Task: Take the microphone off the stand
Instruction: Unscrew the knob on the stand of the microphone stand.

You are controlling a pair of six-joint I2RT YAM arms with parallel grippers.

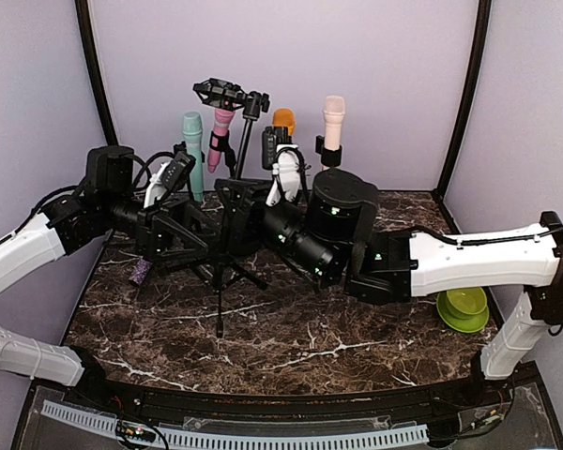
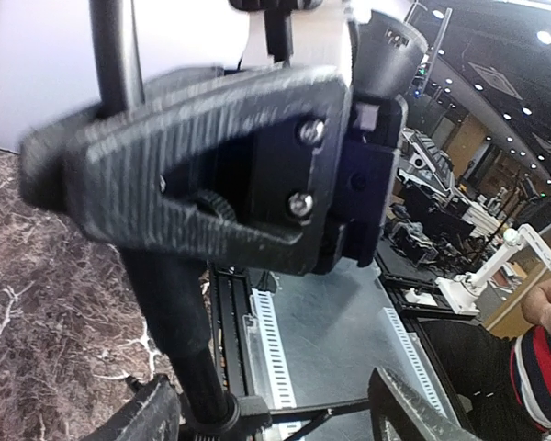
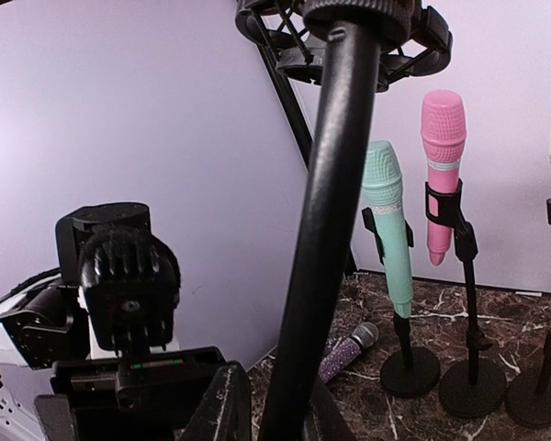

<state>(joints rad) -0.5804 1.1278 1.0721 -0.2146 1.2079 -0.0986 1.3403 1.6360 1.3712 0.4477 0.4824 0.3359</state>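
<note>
A black tripod stand [image 1: 227, 246] is held up above the table, and its pole [image 3: 326, 202] rises to a black shock mount [image 1: 227, 92] that looks empty. A purple glitter microphone [image 1: 141, 272] lies on the table at the left; it also shows in the right wrist view [image 3: 349, 347]. My right gripper [image 1: 239, 202] is shut on the stand's pole, with a finger on each side of it in the right wrist view [image 3: 274, 413]. My left gripper [image 1: 186, 236] is open, just left of the pole. In the left wrist view [image 2: 275, 413] the pole passes beside its left finger [image 2: 147, 413].
Four microphones stand in small stands along the back: teal [image 1: 193, 141], pink [image 1: 221, 136], orange [image 1: 283, 122] and cream [image 1: 333, 117]. A green bowl [image 1: 463, 307] sits at the right edge. The tripod's legs [image 1: 220, 300] spread in the air above the marble table [image 1: 291, 347].
</note>
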